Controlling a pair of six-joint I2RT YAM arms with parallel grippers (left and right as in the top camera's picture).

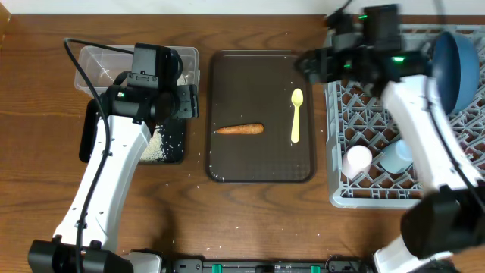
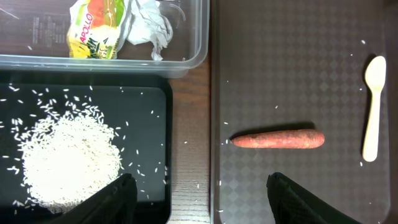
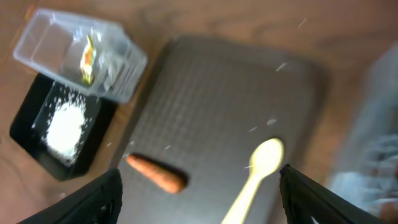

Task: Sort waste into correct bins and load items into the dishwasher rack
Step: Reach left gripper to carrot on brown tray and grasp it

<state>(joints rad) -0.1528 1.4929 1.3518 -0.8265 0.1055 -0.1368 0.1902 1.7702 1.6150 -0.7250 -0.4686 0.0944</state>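
Note:
The orange carrot [image 1: 239, 130] and the pale yellow spoon [image 1: 295, 115] lie on the dark brown serving tray [image 1: 261, 163]. The wrapper [image 2: 106, 28] lies in the clear tub [image 1: 95, 64]. The rice heap [image 2: 68, 158] lies in the black tray [image 2: 149, 106]. My left gripper [image 2: 199, 199] is open and empty, above the gap between the black tray and the serving tray. My right gripper [image 3: 199, 193] is open and empty, above the serving tray near the spoon [image 3: 258, 171] and carrot [image 3: 155, 174]. The grey rack [image 1: 356, 114] holds the dark blue bowl [image 1: 458, 68], pink-and-white cup [image 1: 358, 159] and light blue cup [image 1: 398, 155].
Loose rice grains are scattered on the wood table [image 1: 45, 174] and on the serving tray. The left arm covers part of the black tray and tub from overhead. The right arm crosses over the rack. The small pale blue bowl is not visible.

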